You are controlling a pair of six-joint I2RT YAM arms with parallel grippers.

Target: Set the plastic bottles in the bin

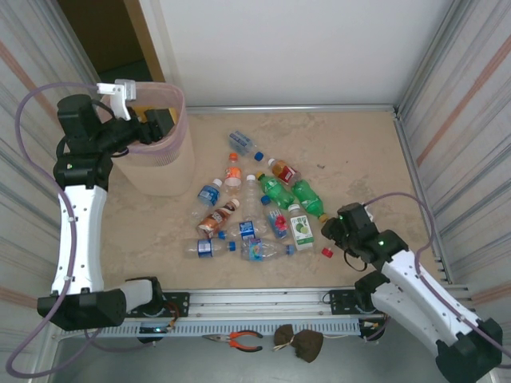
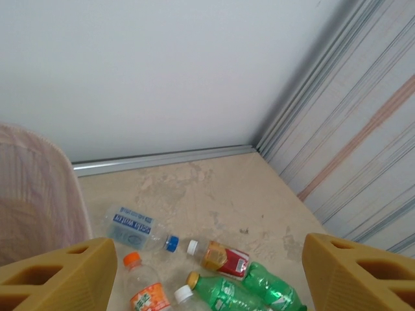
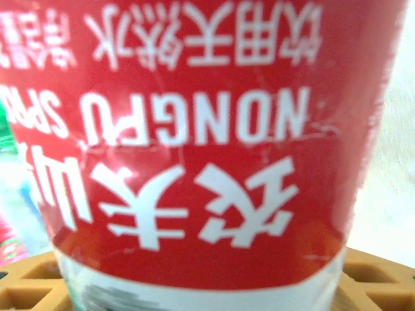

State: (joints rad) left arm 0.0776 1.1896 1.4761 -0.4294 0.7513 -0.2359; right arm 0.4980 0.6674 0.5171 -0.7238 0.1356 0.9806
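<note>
Red-labelled bottle (image 3: 194, 162) sits clamped in my right gripper (image 3: 205, 285); slick plastic may slip out mid-carry. My left gripper (image 2: 211, 269) hangs apart, empty, by the bin (image 2: 39, 194).

Bottle (image 3: 194, 291) at my right fingers (image 3: 26, 285): red label (image 3: 207, 129), white lettering, whitish body below. Those fingers are ochre with a cut-out grid; my left fingers (image 2: 58, 278) the same. Bin (image 1: 164, 171) beige, liner (image 1: 182, 112) pink, faintly striped. Table (image 1: 351, 144) mottled sand. Side walls (image 1: 467, 88) grey-ribbed, rust-pink stripes.
</note>
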